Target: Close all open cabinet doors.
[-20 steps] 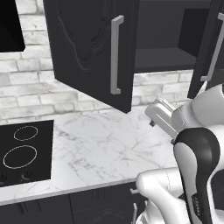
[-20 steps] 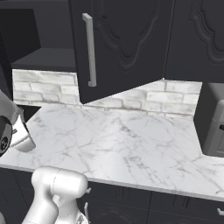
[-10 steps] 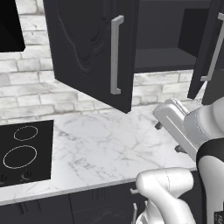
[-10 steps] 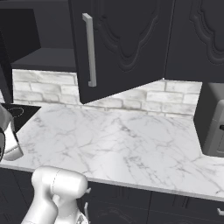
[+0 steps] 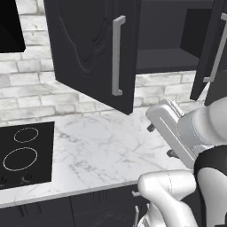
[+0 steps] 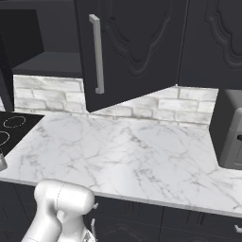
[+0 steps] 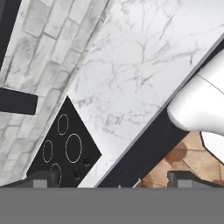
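The gripper (image 7: 112,179) shows two dark fingertips (image 7: 43,178) wide apart at the bottom of the hand view, holding nothing, above the cooktop (image 7: 63,148) and marble counter (image 7: 144,57). Nothing looks closed yet: the left cabinet door (image 5: 95,48) stands swung out at upper centre, another door (image 5: 212,48) at upper right. The cabinet shelf (image 5: 166,60) between them looks bare.
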